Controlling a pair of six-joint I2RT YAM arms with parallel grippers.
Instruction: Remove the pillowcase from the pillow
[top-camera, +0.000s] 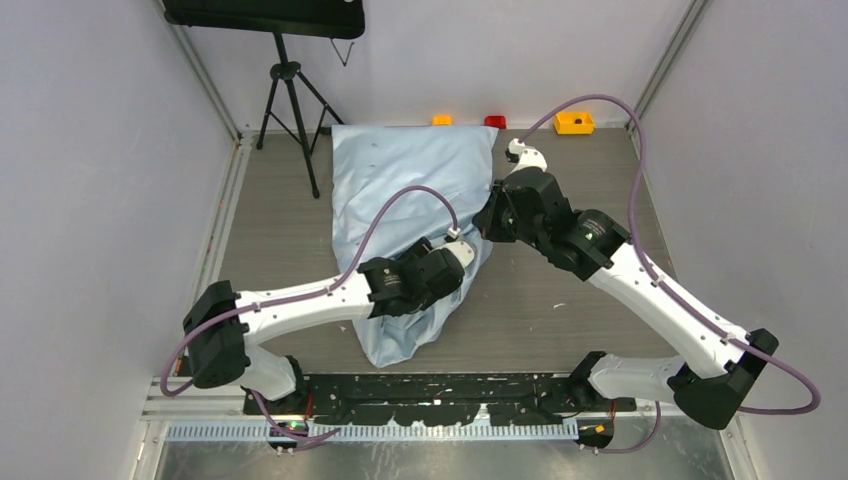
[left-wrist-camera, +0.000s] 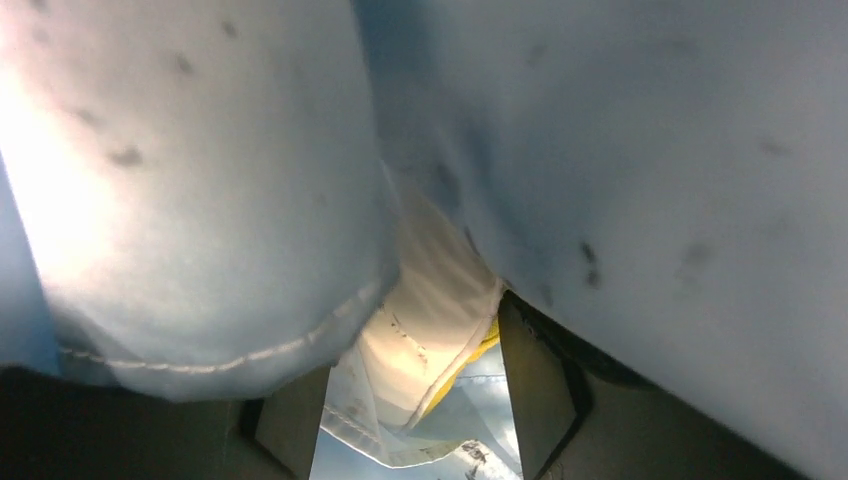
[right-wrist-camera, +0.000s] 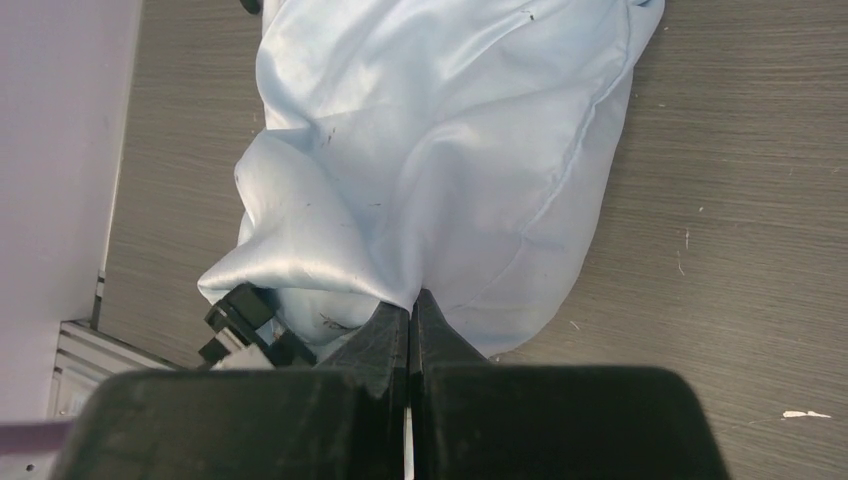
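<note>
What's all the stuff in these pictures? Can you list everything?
pillowcase: one, light blue, lying along the middle of the table.
pillow: one, white with a yellow edge, peeking out of the pillowcase.
table: one, grey wood-look, under everything.
tripod: one, black, far left.
black panel: one, above the tripod.
orange block: one, far edge.
red block: one, far edge, beside the orange block.
yellow bin: one, far edge, right of the blocks.
left gripper: one, black, fingers apart, cloth between them.
right gripper: one, black, shut on the pillowcase.
</note>
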